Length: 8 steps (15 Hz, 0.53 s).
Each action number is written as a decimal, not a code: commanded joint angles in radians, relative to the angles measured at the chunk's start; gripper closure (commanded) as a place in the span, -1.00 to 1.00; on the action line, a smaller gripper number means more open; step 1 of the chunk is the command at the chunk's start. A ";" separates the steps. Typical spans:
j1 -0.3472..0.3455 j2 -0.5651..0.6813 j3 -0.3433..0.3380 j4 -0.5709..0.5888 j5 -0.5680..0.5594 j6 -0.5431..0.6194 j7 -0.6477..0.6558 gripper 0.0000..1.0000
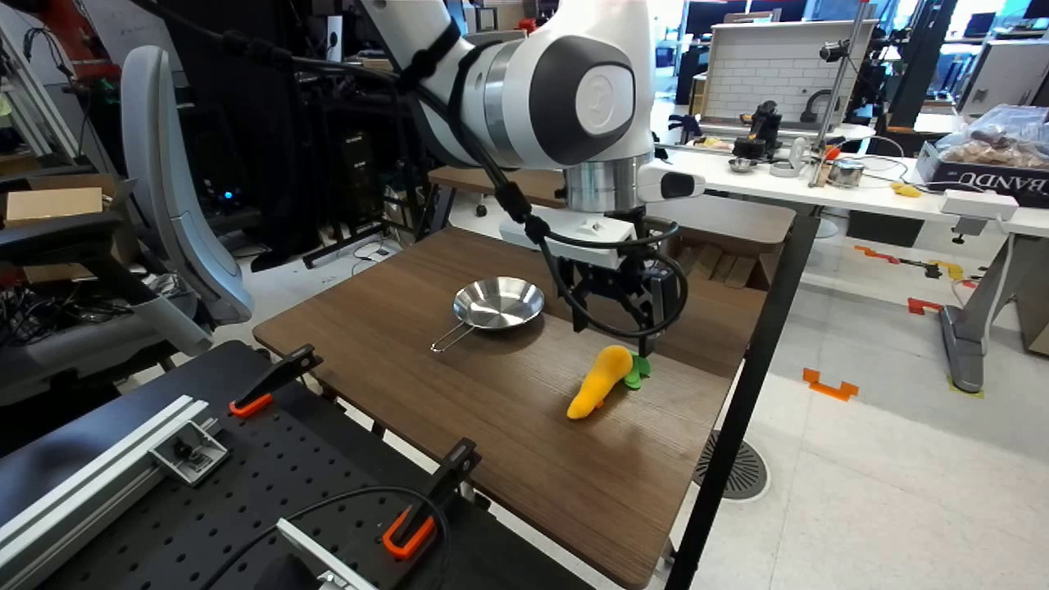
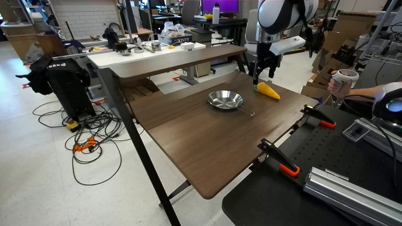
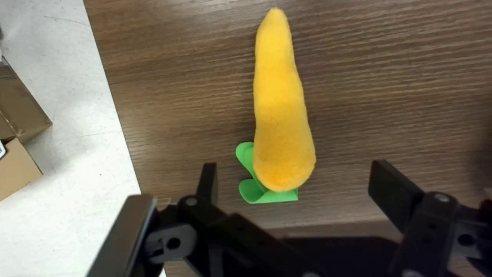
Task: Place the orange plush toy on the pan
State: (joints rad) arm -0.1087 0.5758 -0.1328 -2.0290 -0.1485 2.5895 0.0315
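Note:
The orange plush toy (image 1: 602, 383) lies on the brown table, its green leaves towards my gripper; it shows in both exterior views (image 2: 267, 90) and fills the middle of the wrist view (image 3: 282, 111). The silver pan (image 1: 498, 304) stands upright on the table apart from the toy, with its thin wire handle out to one side; it also shows in an exterior view (image 2: 225, 100). It is out of the wrist view. My gripper (image 3: 294, 169) is open and empty, just above the toy's thick leafy end, a finger to each side; it shows in both exterior views (image 1: 611, 336) (image 2: 263, 79).
The table (image 2: 201, 150) has a raised shelf (image 2: 176, 62) along one long side. Two black clamps with orange ends (image 1: 430, 500) (image 1: 274, 381) sit at the opposite edge, by a black perforated board (image 1: 270, 492). A person's hand (image 2: 340, 89) holds a white controller beyond the table.

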 commanded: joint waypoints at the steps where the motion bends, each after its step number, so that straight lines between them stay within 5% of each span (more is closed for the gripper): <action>1: 0.001 0.032 0.006 -0.001 0.019 0.049 -0.003 -1.00; 8: 0.002 0.058 0.001 -0.015 0.015 0.061 -0.004 -1.00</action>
State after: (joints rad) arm -0.1087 0.6137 -0.1287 -2.0413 -0.1475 2.6093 0.0315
